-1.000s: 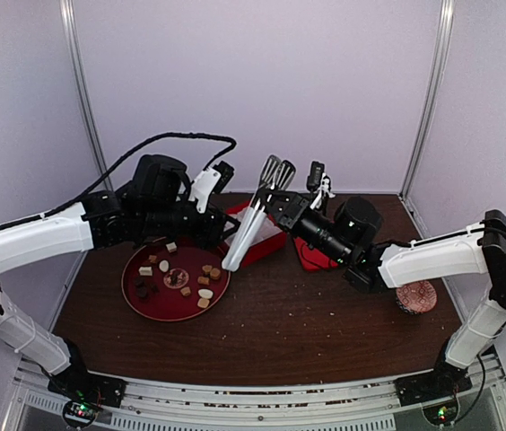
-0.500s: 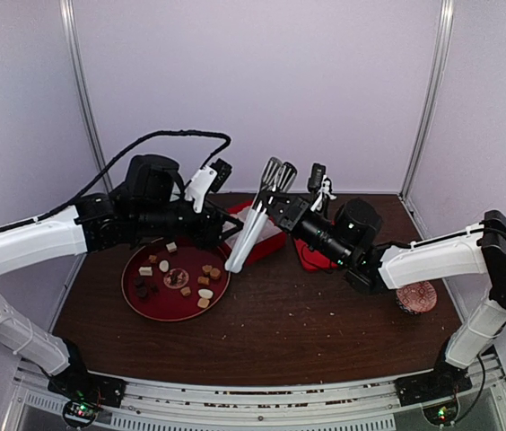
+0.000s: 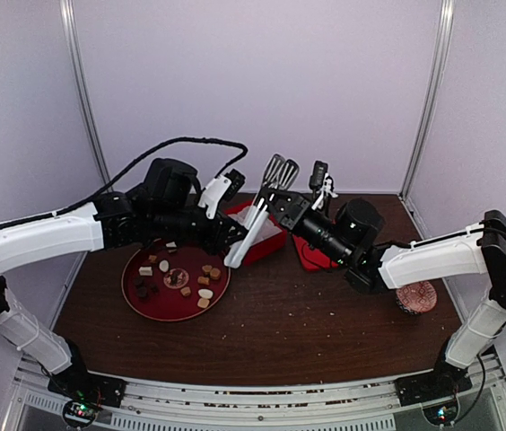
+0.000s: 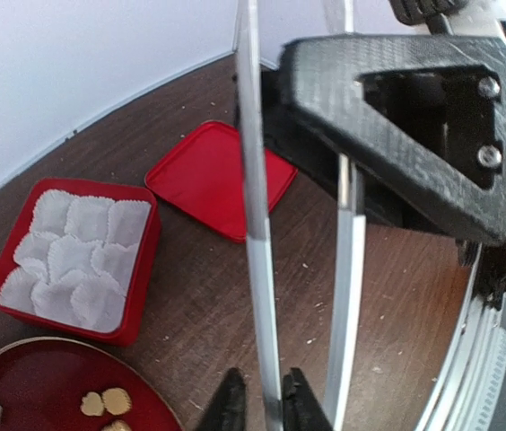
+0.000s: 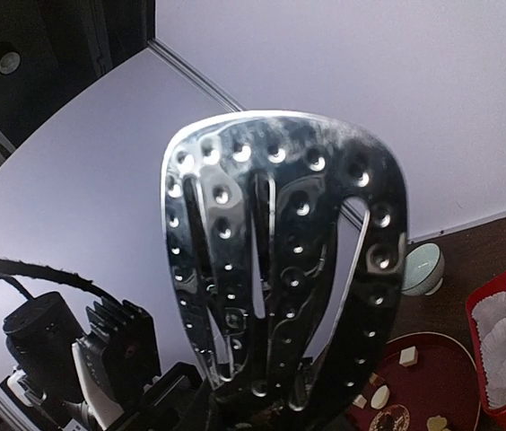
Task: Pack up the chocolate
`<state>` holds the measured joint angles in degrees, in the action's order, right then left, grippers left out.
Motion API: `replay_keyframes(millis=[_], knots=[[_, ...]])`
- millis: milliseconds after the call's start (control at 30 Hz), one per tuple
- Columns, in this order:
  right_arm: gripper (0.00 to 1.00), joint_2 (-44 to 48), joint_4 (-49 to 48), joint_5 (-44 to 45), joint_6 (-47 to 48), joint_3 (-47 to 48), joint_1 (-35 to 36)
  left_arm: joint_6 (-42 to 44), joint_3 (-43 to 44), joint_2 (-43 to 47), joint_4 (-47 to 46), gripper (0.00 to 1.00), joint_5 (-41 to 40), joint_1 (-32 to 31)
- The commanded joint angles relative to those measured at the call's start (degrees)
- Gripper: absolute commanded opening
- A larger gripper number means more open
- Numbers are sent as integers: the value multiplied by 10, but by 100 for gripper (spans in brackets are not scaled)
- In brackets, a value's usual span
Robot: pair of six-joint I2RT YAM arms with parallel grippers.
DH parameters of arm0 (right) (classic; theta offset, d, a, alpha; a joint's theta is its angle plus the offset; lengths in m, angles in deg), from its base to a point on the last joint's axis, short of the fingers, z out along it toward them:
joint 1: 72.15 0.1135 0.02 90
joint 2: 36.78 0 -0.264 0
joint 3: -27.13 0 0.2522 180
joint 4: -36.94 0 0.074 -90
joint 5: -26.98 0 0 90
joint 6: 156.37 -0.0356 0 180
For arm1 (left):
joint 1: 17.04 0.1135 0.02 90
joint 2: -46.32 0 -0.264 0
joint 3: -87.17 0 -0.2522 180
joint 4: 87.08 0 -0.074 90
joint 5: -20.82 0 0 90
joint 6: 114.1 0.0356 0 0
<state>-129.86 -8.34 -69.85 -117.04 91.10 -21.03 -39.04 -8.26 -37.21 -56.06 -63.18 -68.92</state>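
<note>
Dozen-odd choc pcs (image 3: 179, 277) sit on red plate (image 3: 165, 307), L side of counter (image 3: 325, 323). Tongs (image 3: 255, 224) tilted over mid-counter, heads up. R jaws grip them just below heads; L jaws closing on one blade near lower end. Box (image 4: 141, 287) w/ paper cups near rear edge, lid (image 4: 213, 180) beside it.

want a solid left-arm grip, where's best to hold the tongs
The bare lower shafts of the tongs, below the right gripper, coming from the left: the perforated heads point up, and the flat arms there likely pinch easily.
</note>
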Motion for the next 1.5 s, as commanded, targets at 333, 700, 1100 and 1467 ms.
replay_keyframes(millis=[333, 700, 1100, 1467], knots=[[81, 23, -71, -92, 2, -48, -17, 4, -6, 32, -13, 0, 8, 23], [98, 189, 180, -129, 140, -155, -64, 4, -20, 51, 26, 0, 19, 46], [95, 272, 563, -143, 308, -3, -75, 122, 31, 17, 137, 0, 76, 40], [86, 358, 782, -309, 569, 16, -82, 227, 32, 14, 228, 0, 131, 19]])
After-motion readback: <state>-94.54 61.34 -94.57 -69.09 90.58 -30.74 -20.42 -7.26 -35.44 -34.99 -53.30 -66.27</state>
